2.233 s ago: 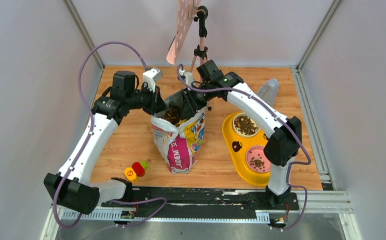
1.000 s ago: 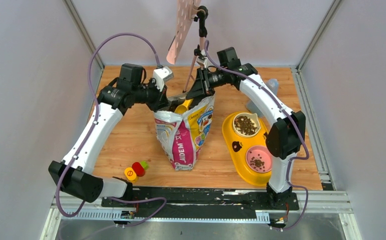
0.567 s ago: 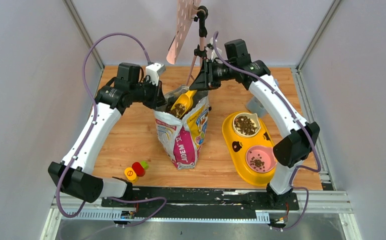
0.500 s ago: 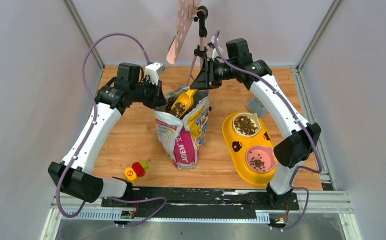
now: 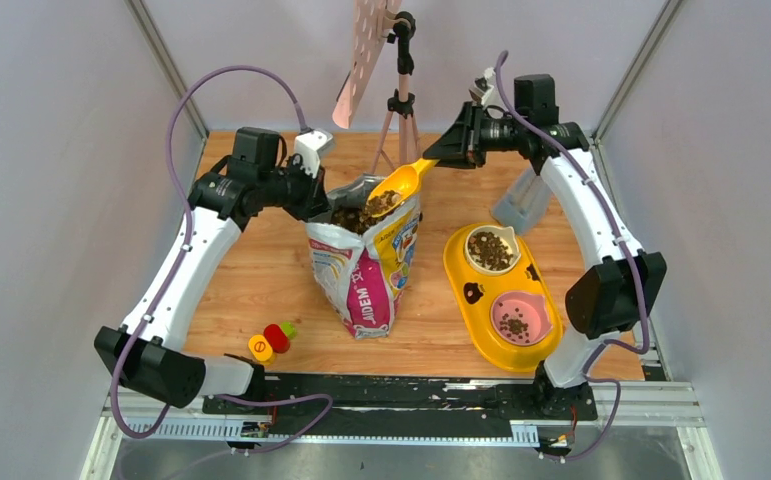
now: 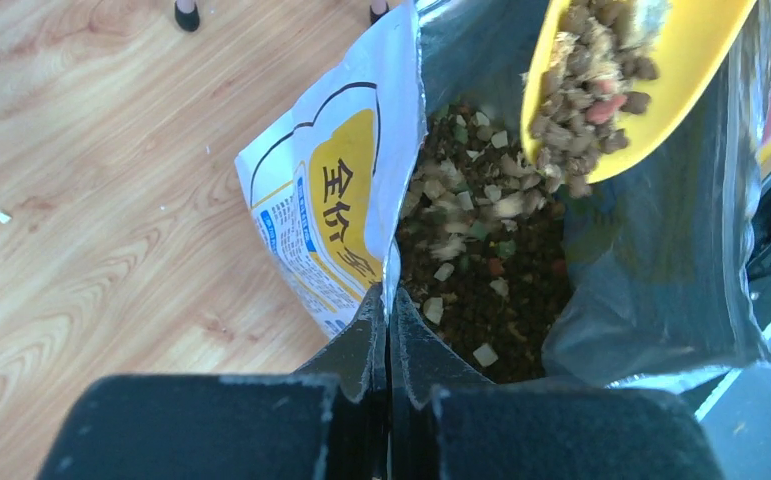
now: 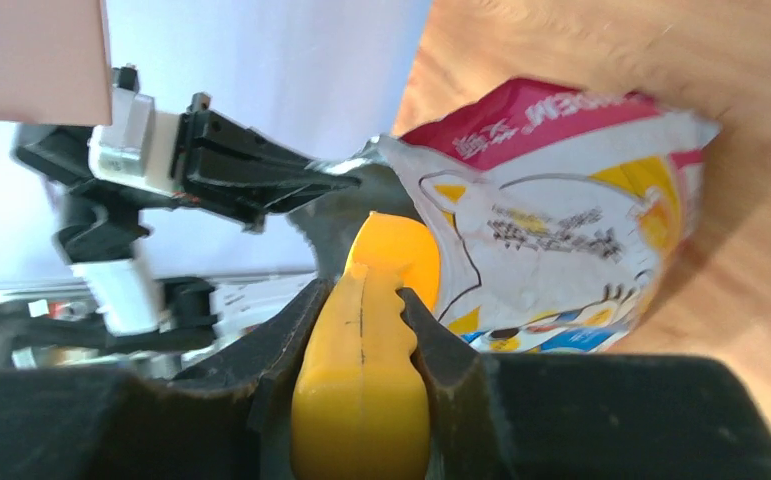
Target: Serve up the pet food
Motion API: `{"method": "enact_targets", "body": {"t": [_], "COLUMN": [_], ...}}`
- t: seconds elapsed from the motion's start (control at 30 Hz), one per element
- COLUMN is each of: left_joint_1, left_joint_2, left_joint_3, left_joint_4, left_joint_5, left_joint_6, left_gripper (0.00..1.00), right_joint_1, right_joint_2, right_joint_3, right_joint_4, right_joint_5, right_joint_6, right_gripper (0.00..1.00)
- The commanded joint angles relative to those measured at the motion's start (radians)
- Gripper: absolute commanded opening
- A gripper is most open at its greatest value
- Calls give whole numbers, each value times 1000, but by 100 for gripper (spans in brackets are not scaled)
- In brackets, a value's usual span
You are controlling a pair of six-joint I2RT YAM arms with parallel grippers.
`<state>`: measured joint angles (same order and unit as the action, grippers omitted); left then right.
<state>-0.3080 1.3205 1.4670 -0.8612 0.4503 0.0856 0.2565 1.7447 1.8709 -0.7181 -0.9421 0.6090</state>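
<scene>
The printed bag (image 5: 361,275) stands open mid-table with pet food (image 6: 481,290) inside. My left gripper (image 5: 313,200) (image 6: 389,300) is shut on the bag's left rim (image 6: 401,150) and holds the mouth open. A yellow scoop (image 5: 398,187) heaped with pet food (image 5: 381,203) (image 6: 591,70) hovers just over the bag's right rim. My right gripper (image 5: 451,155) (image 7: 361,290) is shut on the scoop's handle (image 7: 361,380), behind and to the right of the bag (image 7: 561,220).
A yellow double feeder (image 5: 461,262) lies right of the bag; its white bowl (image 5: 489,250) and pink bowl (image 5: 514,322) both hold kibble. A tripod (image 5: 399,100) stands behind the bag, a grey container (image 5: 523,200) at the back right, small coloured caps (image 5: 271,338) at the front left.
The right arm has drawn the scoop up out of the bag and swung back to the right; the scoop came out full of kibble. The left gripper stays on the bag's rim.
</scene>
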Motion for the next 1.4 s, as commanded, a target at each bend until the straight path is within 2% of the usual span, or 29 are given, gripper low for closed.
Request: {"method": "enact_targets", "body": {"t": [0.0, 0.17, 0.33, 0.5, 0.63, 0.7, 0.77, 0.87, 0.97, 1.23, 1.37], "left_joint_1": [9, 9, 9, 9, 9, 9, 9, 9, 9, 9, 9], "left_joint_2": [-66, -38, -5, -6, -8, -5, -10, -17, -10, -27, -38], "left_joint_3": [115, 145, 192, 204, 206, 215, 214, 194, 201, 169, 156], "left_joint_4": [64, -22, -79, -89, -90, -95, -97, -70, -67, -49, -37], "left_joint_5": [49, 9, -21, -36, -43, -48, -49, -51, -53, -27, -12], "left_joint_6": [148, 212, 248, 252, 265, 265, 264, 259, 253, 286, 289], "left_gripper": [0, 0, 0, 0, 0, 0, 0, 0, 0, 0, 0], "right_joint_1": [-58, -68, -84, -165, -146, -216, -282, -247, -216, -273, -324], "right_joint_2": [-40, 22, 76, 96, 123, 89, 73, 124, 127, 15, -37], "right_joint_3": [-171, -304, -288, -263, -280, -290, -294, -280, -298, -422, -484], "right_joint_4": [211, 590, 858, 888, 896, 913, 902, 1007, 1041, 1108, 1153], "right_joint_5": [-252, -414, -446, -459, -487, -556, -534, -508, -534, -610, -712], "right_joint_6": [251, 553, 758, 786, 800, 792, 793, 879, 891, 872, 843], "right_gripper": [0, 0, 0, 0, 0, 0, 0, 0, 0, 0, 0]}}
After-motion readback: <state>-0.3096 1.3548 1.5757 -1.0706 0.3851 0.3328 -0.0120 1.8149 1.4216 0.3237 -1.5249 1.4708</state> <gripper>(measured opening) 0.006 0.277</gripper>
